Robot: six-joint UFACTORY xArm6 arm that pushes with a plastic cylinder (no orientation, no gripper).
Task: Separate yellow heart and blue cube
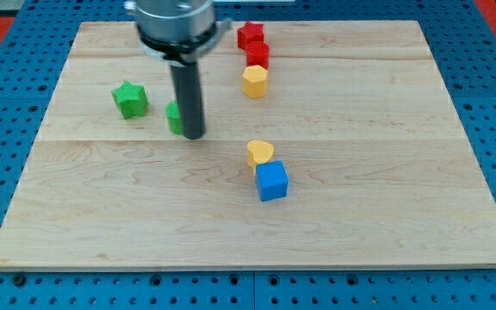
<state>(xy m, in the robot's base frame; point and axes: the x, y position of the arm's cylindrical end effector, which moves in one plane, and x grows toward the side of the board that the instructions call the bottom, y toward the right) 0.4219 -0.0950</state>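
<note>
Reading from the view's left, you first meet a green star-shaped block (130, 99) on the wooden board (386, 215), well apart from everything the task concerns. Just to its right a second green block (173, 116), its shape not clear, sits largely hidden behind the rod. My tip (194, 135) rests on the board touching or just beside that green block; being a bare rod, it grasps nothing and has nothing to open or close. Toward the view's top, right of the rod, you see a red star-shaped block (249, 34), a red block (257, 54) of uncertain shape below it, and a yellow block (255, 81) below that, the three forming a short touching column. Near the board's middle lies the task's pair: the yellow heart (261, 152), small and lobed, with the blue cube (272, 181) directly below it and slightly to the right. You may judge the two to be touching, so the separation is not yet done. My tip stands up and to the left of the pair, well apart from it, and all of the pushing remains.
</note>
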